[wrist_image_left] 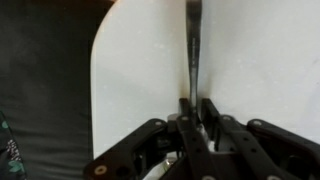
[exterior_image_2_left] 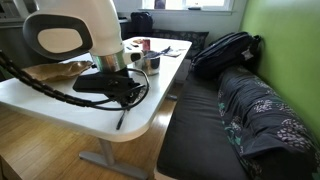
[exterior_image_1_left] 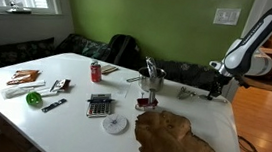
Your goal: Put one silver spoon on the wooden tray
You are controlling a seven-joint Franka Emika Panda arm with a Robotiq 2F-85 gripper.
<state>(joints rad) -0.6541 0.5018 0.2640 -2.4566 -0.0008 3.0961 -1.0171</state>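
Between the closing fingers: spoon (wrist_image_left: 191, 50), a slim bright metal strip running straight up from the fingertips and out past the top of the wrist view, handle thin and straight, shiny with a darker streak down one side, bowl out of sight. Being grasped near one end by the gripper (wrist_image_left: 193, 108), both fingers still closing on the handle. Lying on bare white table (wrist_image_left: 250, 60), close to its rounded edge, dark couch (wrist_image_left: 40, 90) beyond. Looks like the grasp step: pick-up under way, placing not yet done. In an exterior view, gripper (exterior_image_1_left: 210, 96) down at the table just beyond the far end of the tray (exterior_image_1_left: 180, 141), near it but not over it, a small red item (exterior_image_1_left: 148, 104) well away, beside the pot; spoon too small there to make out with certainty. Next, probably: lift the spoon, swing across to the tray, lower to lay the metal flat on the wood, then part the fingers. Calls for a low release, to keep smooth, hard, light metal from sliding or bouncing on the slab. Wide brown target, wavy at the edge, so plenty of landing room.
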